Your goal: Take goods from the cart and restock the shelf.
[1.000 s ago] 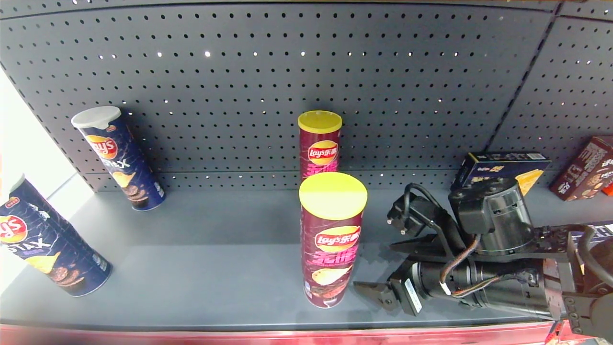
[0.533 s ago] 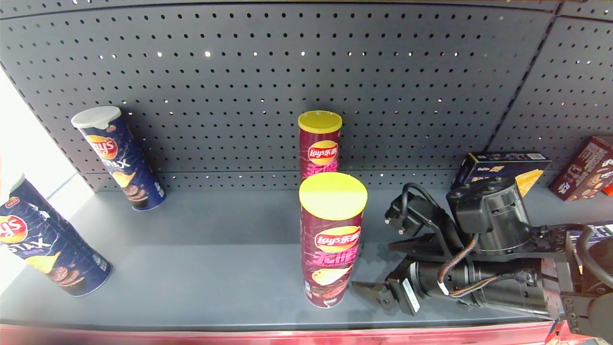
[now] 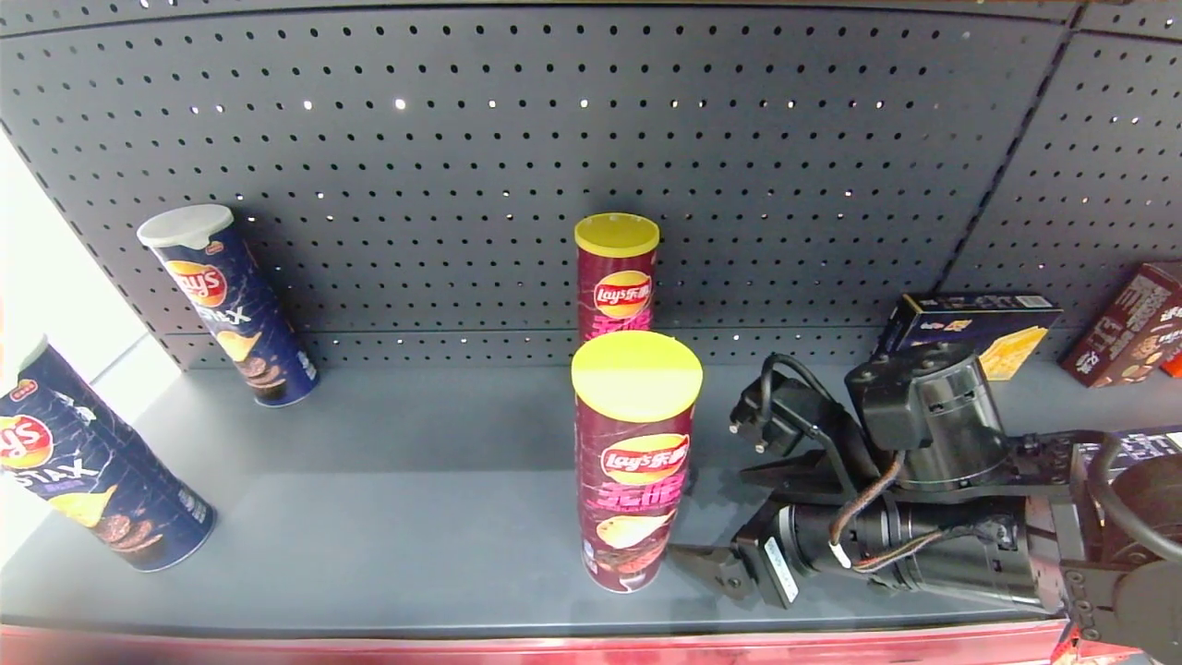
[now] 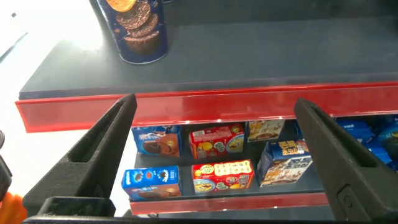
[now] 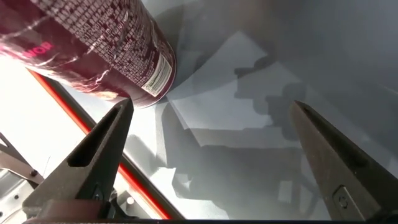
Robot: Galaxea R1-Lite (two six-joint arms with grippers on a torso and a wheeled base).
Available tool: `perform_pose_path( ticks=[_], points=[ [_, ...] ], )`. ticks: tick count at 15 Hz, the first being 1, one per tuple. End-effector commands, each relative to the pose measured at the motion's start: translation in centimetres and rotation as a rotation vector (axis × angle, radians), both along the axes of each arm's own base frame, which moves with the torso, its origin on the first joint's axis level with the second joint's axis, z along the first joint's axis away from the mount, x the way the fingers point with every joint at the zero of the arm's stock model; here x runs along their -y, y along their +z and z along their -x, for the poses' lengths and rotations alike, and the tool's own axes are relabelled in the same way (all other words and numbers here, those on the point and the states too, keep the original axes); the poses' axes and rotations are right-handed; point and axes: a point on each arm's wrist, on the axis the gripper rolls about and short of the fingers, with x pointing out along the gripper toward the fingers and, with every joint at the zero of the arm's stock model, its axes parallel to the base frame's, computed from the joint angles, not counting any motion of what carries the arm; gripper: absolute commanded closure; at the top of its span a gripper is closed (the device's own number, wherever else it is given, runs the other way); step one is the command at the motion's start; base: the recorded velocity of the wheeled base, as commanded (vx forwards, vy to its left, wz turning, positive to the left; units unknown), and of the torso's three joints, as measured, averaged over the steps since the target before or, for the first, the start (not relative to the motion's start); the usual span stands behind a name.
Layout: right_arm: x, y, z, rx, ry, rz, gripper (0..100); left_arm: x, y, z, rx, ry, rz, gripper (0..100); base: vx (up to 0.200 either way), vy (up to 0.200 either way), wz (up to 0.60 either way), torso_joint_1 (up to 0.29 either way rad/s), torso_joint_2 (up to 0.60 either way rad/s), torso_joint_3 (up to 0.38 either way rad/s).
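Front chip can (image 3: 635,462), standing upright near the front edge of the grey shelf (image 3: 416,480), at lower centre of the head view. It is a tall maroon tube with a flat yellow lid and a red-and-yellow emblem above a pictured chip; in the right wrist view its printed side and base rim (image 5: 93,50) show. The right gripper (image 3: 716,515) lies just right of the can's base, its jaws spread wide apart and holding nothing. The can stands ahead of the fingertips rather than between them, and the nearer fingertip is just beside the base; whether the two touch cannot be told. The right arm enters from the lower right of the frame and lies low and nearly level over the shelf, pointing toward the can, as the right wrist view also shows the gripper (image 5: 211,106). A second maroon can (image 3: 617,277) stands directly behind the first, against the perforated back panel (image 3: 554,139). Two dark blue cans (image 3: 226,305) (image 3: 92,471) stand at far left, and several boxes (image 3: 979,323) (image 3: 1127,323) at far right. The left gripper (image 4: 214,102), jaws wide apart and empty, hangs before the shelf's red front edge (image 4: 186,106), with boxed goods (image 4: 217,158) on a lower shelf.
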Motion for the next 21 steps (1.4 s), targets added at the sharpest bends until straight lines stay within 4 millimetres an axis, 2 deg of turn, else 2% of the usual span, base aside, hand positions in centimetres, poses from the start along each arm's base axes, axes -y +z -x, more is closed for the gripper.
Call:
perform_pose_path(
  ticks=[1,6,7,10,11,12,13,15,16,18,19,21],
  points=[
    [-0.3,-0.1,-0.1,-0.002,0.004,0.003,0,0.0,0.0,0.0,-0.001,-0.001,-0.001,0,0.0,0.0,0.0,0.0,0.0,0.0],
    [-0.4,0.0,-0.2,0.003,0.003,-0.003,0,0.0,0.0,0.0,-0.001,-0.001,-0.001,0,0.0,0.0,0.0,0.0,0.0,0.0],
    [0.3,0.6,-0.1,0.02,-0.014,-0.019,0,0.0,0.0,0.0,-0.001,-0.001,0.0,0,0.0,0.0,0.0,0.0,0.0,0.0],
    [5.1,4.7,0.4,0.137,-0.138,-0.116,0,0.0,0.0,0.0,-0.001,0.001,0.0,0,0.0,0.0,0.0,0.0,0.0,0.0],
    [6.1,5.5,0.5,0.166,-0.166,-0.136,0,0.0,0.0,0.0,-0.001,-0.001,-0.001,0,0.0,0.0,0.0,0.0,0.0,0.0],
    [9.0,7.6,1.8,0.248,-0.235,-0.184,0,0.0,0.0,0.0,-0.001,-0.003,-0.003,0,0.0,0.0,0.0,0.0,0.0,0.0],
    [10.9,8.6,2.8,0.298,-0.289,-0.207,0,0.0,0.0,0.0,-0.001,-0.003,-0.003,0,0.0,0.0,0.0,0.0,0.0,0.0],
    [14.6,9.6,5.5,0.397,-0.408,-0.229,0,0.0,0.0,0.0,-0.001,-0.003,-0.004,0,0.0,0.0,0.0,0.0,0.0,0.0],
    [15.5,9.8,6.5,0.427,-0.44,-0.233,0,0.0,0.0,0.0,-0.001,-0.004,-0.004,0,0.0,0.0,0.0,0.0,0.0,0.0],
    [17.3,9.3,9.9,0.496,-0.509,-0.252,0,0.0,0.0,0.0,-0.001,-0.004,-0.006,0,0.0,0.0,0.0,0.0,0.0,0.0],
    [18.4,8.1,13.2,0.558,-0.592,-0.261,0,0.0,0.0,0.0,-0.001,-0.004,-0.006,0,0.0,0.0,0.0,0.0,0.0,0.0],
    [19.5,6.4,16.3,0.61,-0.653,-0.277,0,0.0,0.0,0.0,-0.001,-0.004,-0.006,0,0.0,0.0,0.0,0.0,0.0,0.0]
  ],
)
